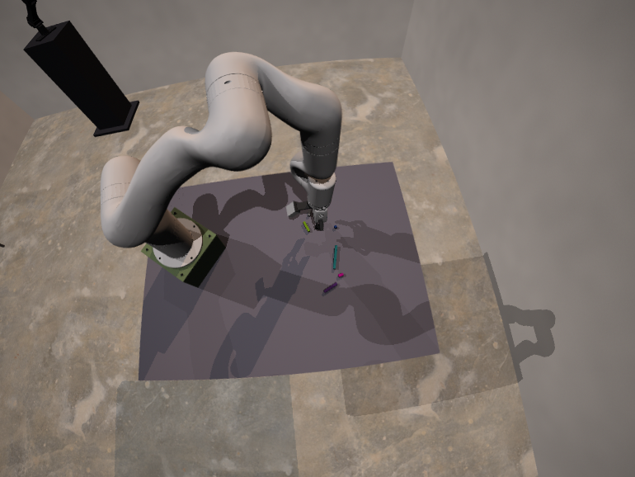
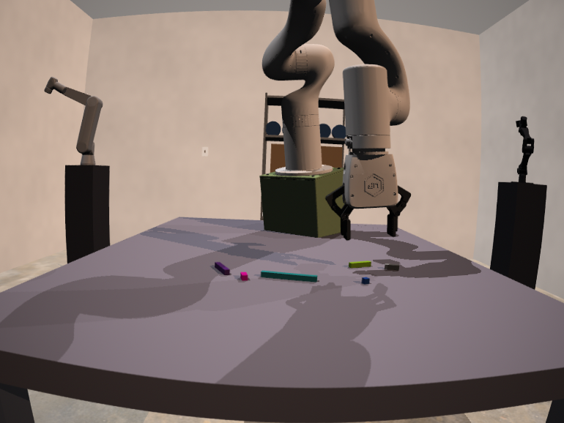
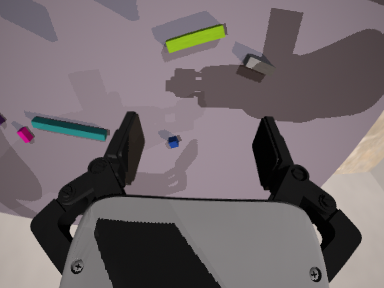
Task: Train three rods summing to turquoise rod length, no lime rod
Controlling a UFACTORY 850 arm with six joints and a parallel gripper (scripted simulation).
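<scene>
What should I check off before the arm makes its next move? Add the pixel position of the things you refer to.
1. Claw [image 1: 318, 225] [image 2: 370, 236] [image 3: 199, 128] open with nothing held: ok.
2. Three rods available that add up to turquoise [image 1: 335, 257] [image 2: 288, 276] [image 3: 69, 128]: ok; blue [image 1: 335, 227] [image 2: 365, 280] [image 3: 173, 142], grey [image 2: 391, 267] [image 3: 257, 65] and purple [image 1: 330, 288] [image 2: 221, 268] [image 3: 1, 119] make ten.
3. Those three laid end to end: not ok, they lie scattered.
4. Magenta [image 1: 341, 275] [image 2: 244, 276] [image 3: 25, 134] and lime [image 1: 306, 226] [image 2: 360, 263] [image 3: 196, 39] on the table, as spares: ok.
5. Claw down around a train rod: not ok, it hangs above the table.
6. Which rod it will take first: cannot tell.
</scene>
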